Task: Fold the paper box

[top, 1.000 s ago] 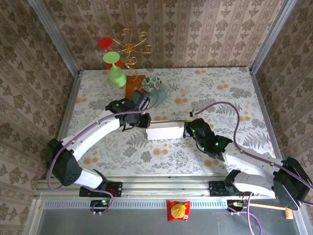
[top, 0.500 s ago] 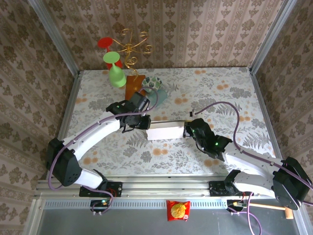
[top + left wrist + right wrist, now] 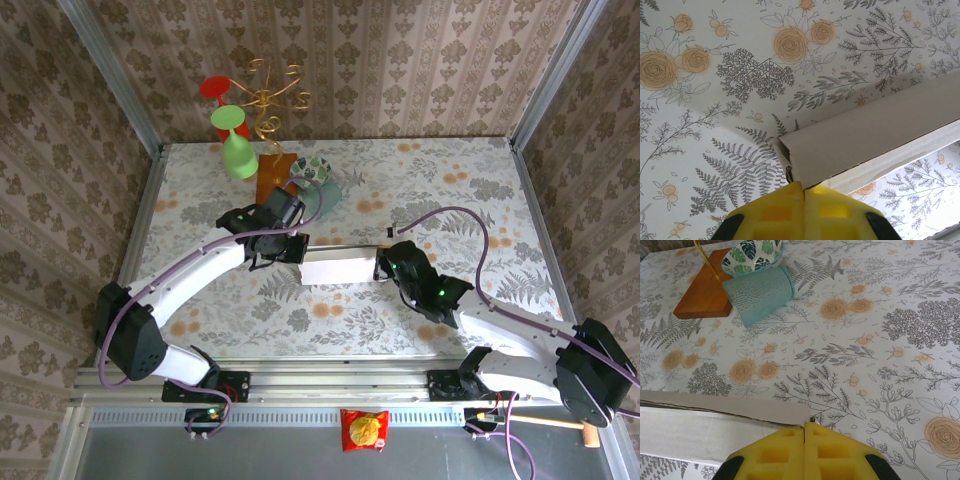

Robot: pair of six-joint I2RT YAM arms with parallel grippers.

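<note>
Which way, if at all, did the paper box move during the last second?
No: against the orange flowers printed near it, the paper box keeps its place.

Floral-print table (image 3: 450, 180) with wooden board (image 3: 702, 290), tipped teal cup (image 3: 759, 294) and leaf-patterned bowl (image 3: 752, 252) at back, paper box (image 3: 338, 269) mid-table.

Teal cup (image 3: 760, 295) on its side, leaf-print bowl (image 3: 752, 252), wooden board (image 3: 702, 292)

Left tool (image 3: 804, 190) tight on paper box (image 3: 870, 135) corner
</note>
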